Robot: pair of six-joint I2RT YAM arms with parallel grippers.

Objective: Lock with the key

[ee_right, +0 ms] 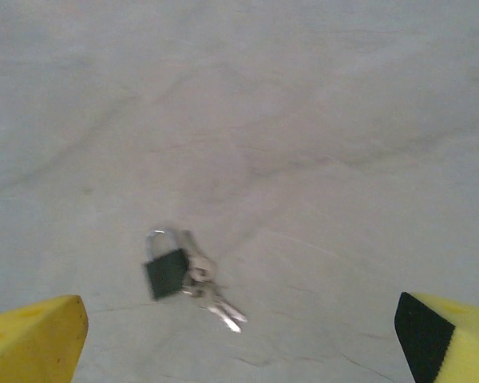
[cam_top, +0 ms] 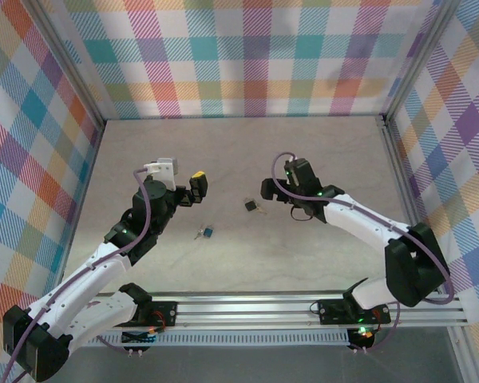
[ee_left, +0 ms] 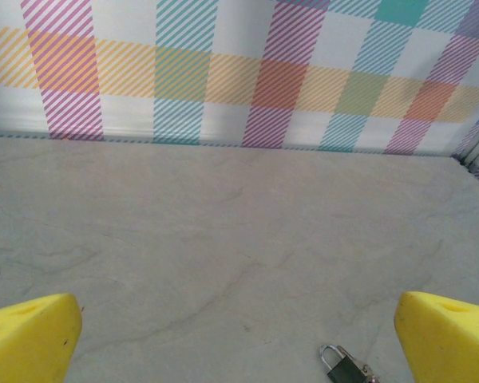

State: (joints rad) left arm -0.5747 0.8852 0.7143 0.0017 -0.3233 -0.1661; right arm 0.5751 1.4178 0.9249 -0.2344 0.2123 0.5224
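While the left gripper [ee_left: 239, 337] and the right gripper [ee_right: 239, 341] both stand spread wide with nothing held, the lock [ee_right: 166, 271] lies loose on the tabletop [ee_right: 319, 120] just ahead of the right gripper. The key [cam_top: 205, 233] lies apart, nearer the left gripper, back toward its base. Pickup seems not yet begun; next, one gripper must pinch the key's small head while the other steadies the lock.

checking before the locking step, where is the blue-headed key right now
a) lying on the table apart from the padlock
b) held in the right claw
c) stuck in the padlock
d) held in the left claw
a: the key lies on the table, apart from the lock, while the left claw and right claw both stand open and empty.
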